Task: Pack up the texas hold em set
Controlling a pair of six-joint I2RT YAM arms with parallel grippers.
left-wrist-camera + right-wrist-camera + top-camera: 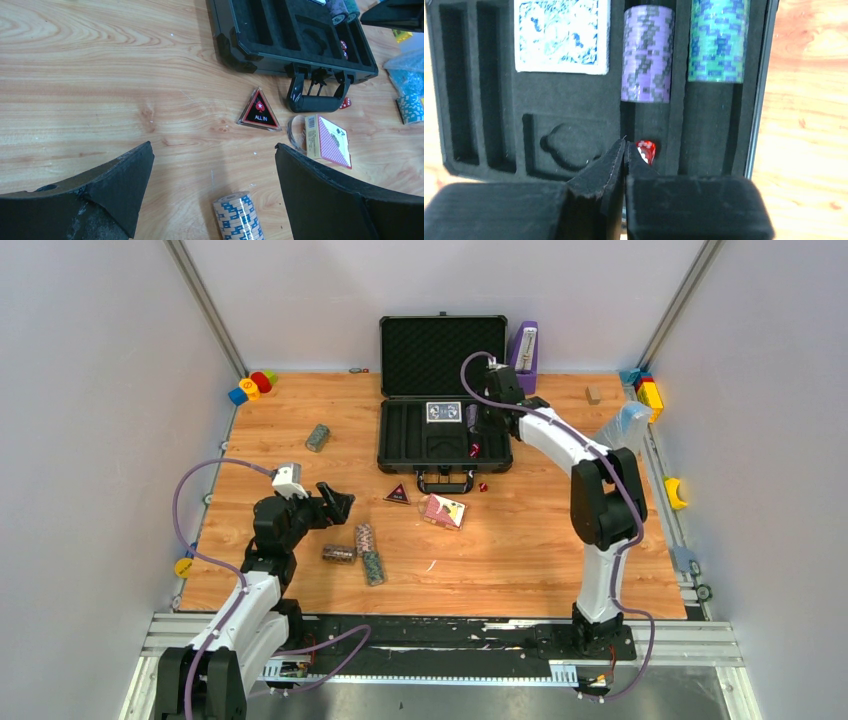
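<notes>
The black case (395,445) lies open at the back centre with its lid upright. In its foam lie a blue card deck (561,35), a purple chip roll (647,54), a green chip roll (718,40) and two red dice (647,150). My right gripper (624,144) is shut and empty above the case, its tips just before those dice. My left gripper (214,150) is open over the table, with a blue-and-tan chip roll (239,215) between its fingers below. The dark red triangle (259,112), a red card deck (330,141) and a third die (345,103) lie in front of the case handle.
Three chip rolls (365,550) lie near the left gripper and another one (318,437) lies left of the case. A purple metronome (524,355) stands right of the lid. Toy blocks (253,386) sit in the back corners. A clear bag (625,425) lies at right.
</notes>
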